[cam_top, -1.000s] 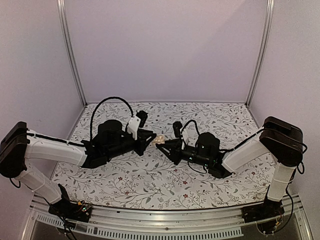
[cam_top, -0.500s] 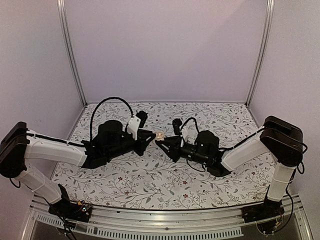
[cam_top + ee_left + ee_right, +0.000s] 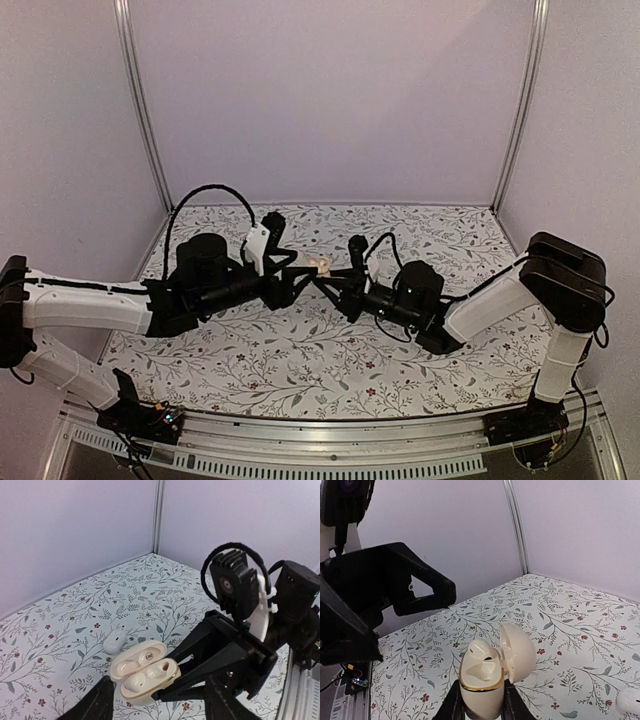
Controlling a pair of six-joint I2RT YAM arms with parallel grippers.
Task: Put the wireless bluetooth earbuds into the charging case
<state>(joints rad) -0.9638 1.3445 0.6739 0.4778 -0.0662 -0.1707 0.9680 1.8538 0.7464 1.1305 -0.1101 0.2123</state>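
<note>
The charging case (image 3: pixel 480 690) is cream-white with a gold rim, and its lid (image 3: pixel 518 652) stands open. My right gripper (image 3: pixel 481 702) is shut on the case body and holds it upright above the table. One white earbud (image 3: pixel 481 653) sits in a socket of the case (image 3: pixel 145 672). This earbud (image 3: pixel 134 682) fills the left socket, and the socket beside it is empty. A white rounded object lies on the table just behind the case. My left gripper (image 3: pixel 160 695) is open, with its fingers on either side of the case and not touching it.
The table is covered with a floral cloth (image 3: pixel 300 370). Lilac walls with metal corner posts (image 3: pixel 140 110) enclose the back and sides. In the top view both grippers meet at the case (image 3: pixel 322 265) near the middle of the table. The white rounded object shows at the lower right of the right wrist view.
My left gripper has opened, and the left arm has drawn back to the left. The right gripper has carried the case a little away from the arms' bases.
</note>
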